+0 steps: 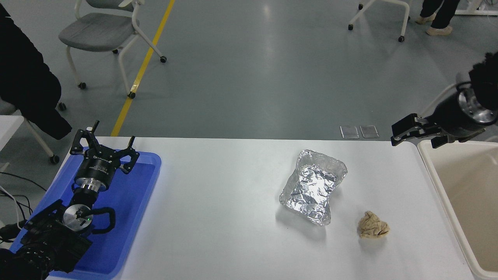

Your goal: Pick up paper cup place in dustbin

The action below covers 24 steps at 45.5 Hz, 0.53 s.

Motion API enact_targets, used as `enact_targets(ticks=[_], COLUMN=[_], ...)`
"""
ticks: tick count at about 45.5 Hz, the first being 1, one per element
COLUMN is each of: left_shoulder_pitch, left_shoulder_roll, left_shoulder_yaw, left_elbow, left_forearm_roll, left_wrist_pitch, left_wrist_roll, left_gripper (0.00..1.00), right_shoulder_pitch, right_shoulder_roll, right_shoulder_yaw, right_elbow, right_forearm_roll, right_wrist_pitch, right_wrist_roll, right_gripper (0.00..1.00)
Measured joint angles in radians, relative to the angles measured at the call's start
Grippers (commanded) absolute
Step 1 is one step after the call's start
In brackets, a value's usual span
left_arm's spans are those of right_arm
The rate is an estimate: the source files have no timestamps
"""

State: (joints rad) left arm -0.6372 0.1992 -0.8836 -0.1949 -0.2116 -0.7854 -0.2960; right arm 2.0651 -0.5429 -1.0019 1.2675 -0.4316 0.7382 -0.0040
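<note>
Left end effector hangs spread wide over the blue tray at 9 o'clock. Foil tray and paper ball lie on the worktop. Right end effector, fingers parted, empty, hovers at the bin's 11 o'clock corner. Cup unseen.

So the tray sits way out at 9 o'clock on the worktop, left gripper over it. Foil tray is right of centre, paper ball at its 4 o'clock. Dustbin at 3 o'clock, right gripper above its far-left corner.
</note>
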Motion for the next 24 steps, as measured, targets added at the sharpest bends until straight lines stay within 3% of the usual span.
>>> enact_targets(ticks=[13, 24], left_shoulder_pitch=[0.001, 0.001], left_shoulder_roll=[0.000, 0.000], left_shoulder_yaw=[0.000, 0.000], left_elbow=[0.000, 0.000], left_forearm_roll=[0.000, 0.000], left_wrist_pitch=[0.000, 0.000], left_wrist_roll=[-0.001, -0.002], left_gripper=[1.00, 1.00], right_shoulder_pitch=[0.117, 0.161], right_shoulder_roll=[0.196, 0.294], right_shoulder_yaw=[-0.061, -0.086], right_elbow=[0.031, 0.034], right_forearm_roll=[0.162, 0.219], right_wrist_pitch=[0.036, 0.044], right_wrist_roll=[-0.001, -0.002], right_gripper=[1.00, 1.00])
